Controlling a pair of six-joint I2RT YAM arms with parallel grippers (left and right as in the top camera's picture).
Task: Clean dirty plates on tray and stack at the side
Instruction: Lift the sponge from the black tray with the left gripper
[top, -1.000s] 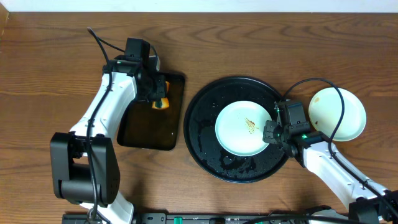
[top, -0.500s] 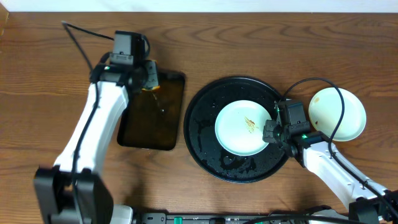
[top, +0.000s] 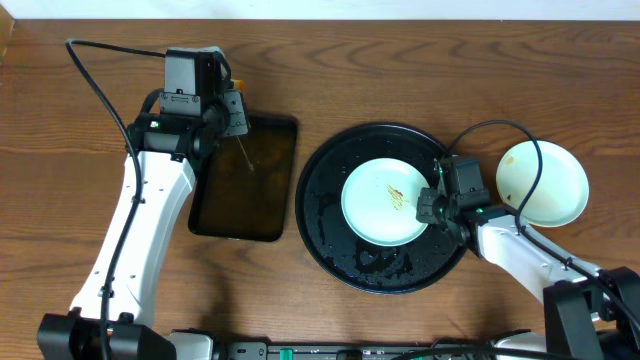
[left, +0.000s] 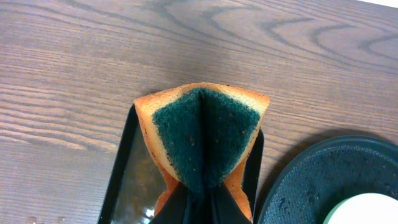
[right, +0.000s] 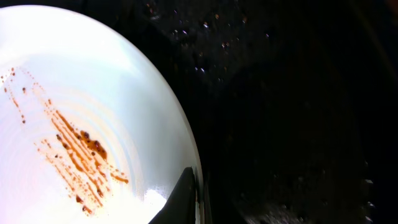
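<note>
A pale mint-green plate (top: 383, 203) with thin brown smears lies in the large round black tray (top: 330, 215). My right gripper (top: 430, 206) is shut on the plate's right rim. In the right wrist view its dark finger (right: 191, 190) lies over the rim of the smeared plate (right: 81, 118), with the wet black tray (right: 298, 93) behind. A pale yellow plate (top: 545, 183) sits on the bare wood at the right. My left gripper (top: 234, 112) is shut on an orange and green sponge (left: 202, 134), held folded above the far end of the rectangular tray. A third plate is not visible.
The dark rectangular tray (top: 245, 190) with a wet film lies left of the round tray; it also shows in the left wrist view (left: 124, 180). Cables trail from both arms. A white wall edge runs along the back of the wood table (top: 60, 200).
My left arm has lifted the sponge off the rectangular tray and holds it above the tray's far end. The right gripper has shifted the mint-green plate slightly left.
</note>
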